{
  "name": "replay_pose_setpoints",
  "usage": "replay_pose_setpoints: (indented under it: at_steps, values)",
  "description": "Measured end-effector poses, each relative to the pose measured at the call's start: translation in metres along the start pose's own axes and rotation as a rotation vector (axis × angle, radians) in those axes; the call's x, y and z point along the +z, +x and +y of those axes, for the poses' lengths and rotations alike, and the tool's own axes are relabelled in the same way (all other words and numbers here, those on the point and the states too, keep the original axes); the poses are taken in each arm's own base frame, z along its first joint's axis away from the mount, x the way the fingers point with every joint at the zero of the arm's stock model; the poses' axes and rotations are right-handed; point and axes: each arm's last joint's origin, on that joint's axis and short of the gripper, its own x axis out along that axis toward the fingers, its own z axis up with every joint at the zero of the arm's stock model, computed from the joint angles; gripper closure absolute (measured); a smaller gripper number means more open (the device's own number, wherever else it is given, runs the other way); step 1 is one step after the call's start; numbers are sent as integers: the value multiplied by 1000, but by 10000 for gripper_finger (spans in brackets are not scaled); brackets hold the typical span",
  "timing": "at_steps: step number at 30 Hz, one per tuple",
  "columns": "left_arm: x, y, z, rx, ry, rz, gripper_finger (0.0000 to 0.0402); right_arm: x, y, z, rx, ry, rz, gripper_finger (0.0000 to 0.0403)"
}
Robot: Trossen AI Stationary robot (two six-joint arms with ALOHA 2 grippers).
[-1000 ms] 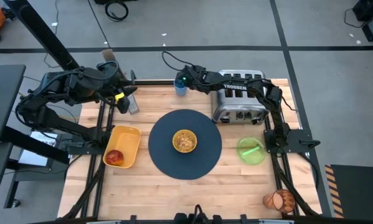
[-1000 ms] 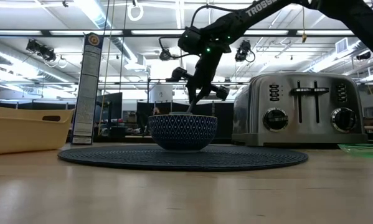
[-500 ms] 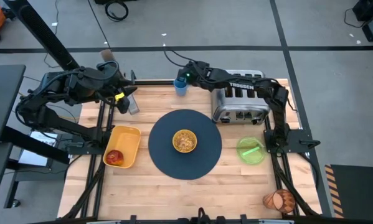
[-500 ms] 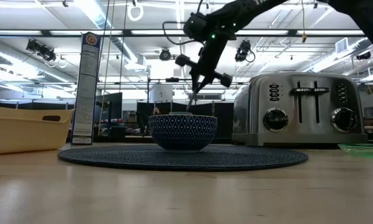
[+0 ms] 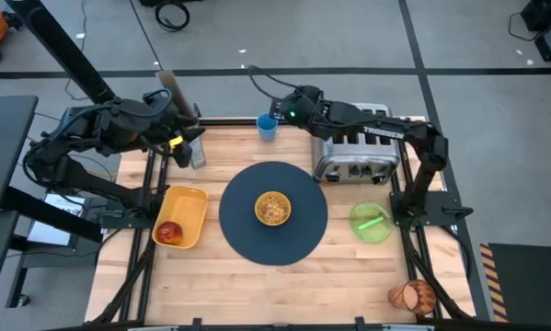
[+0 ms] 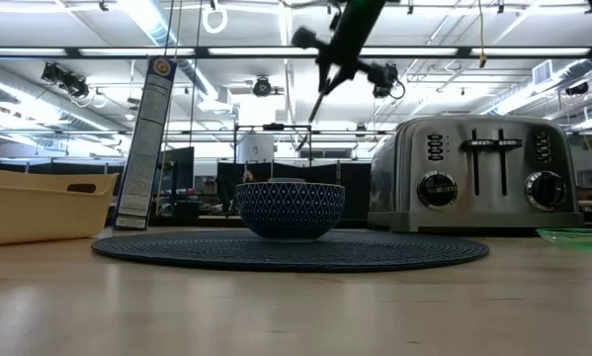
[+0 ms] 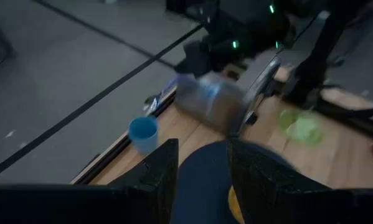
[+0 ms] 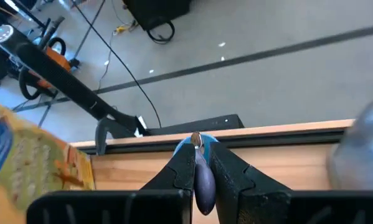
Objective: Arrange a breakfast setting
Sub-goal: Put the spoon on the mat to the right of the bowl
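Spoon (image 8: 203,177) pinched in right hand (image 8: 202,177), lifted clear of blue cup (image 5: 267,126) since a second ago; bound for bowl (image 5: 273,209) probably. Left hand (image 5: 185,147) empty beside cereal box (image 6: 142,143).

On my low feed the right tool (image 6: 318,81) runs off the top edge, so I see only its lower part. My left wrist feed is smeared: the toaster (image 7: 214,104) is a grey blur and the green plate (image 7: 300,123) a shapeless patch. From overhead the spoon is too small to pick out. The orange-brown cup (image 5: 413,297) sits near the desk (image 5: 257,276) corner.
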Motion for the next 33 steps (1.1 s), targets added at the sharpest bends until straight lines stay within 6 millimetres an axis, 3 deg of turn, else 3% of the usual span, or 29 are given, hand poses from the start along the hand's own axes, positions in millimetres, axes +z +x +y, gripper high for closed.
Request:
replay_pose_setpoints:
  at_steps: [5, 11, 20, 33]
  values:
    - [2, -4, -9, -64, -4, -39, 258, -22, -52, 7, 20, -30, -35, 366]
    - [1, -8, -17, -120, -12, -41, 258, -66, -115, 15, 103, -52, -50, 366]
    - [-5, -18, -30, -221, -22, -27, 258, -121, -187, 3, 200, -112, -33, 366]
    - [-14, -31, -45, -299, 18, -12, 258, -147, -228, -18, 239, -252, 90, 366]
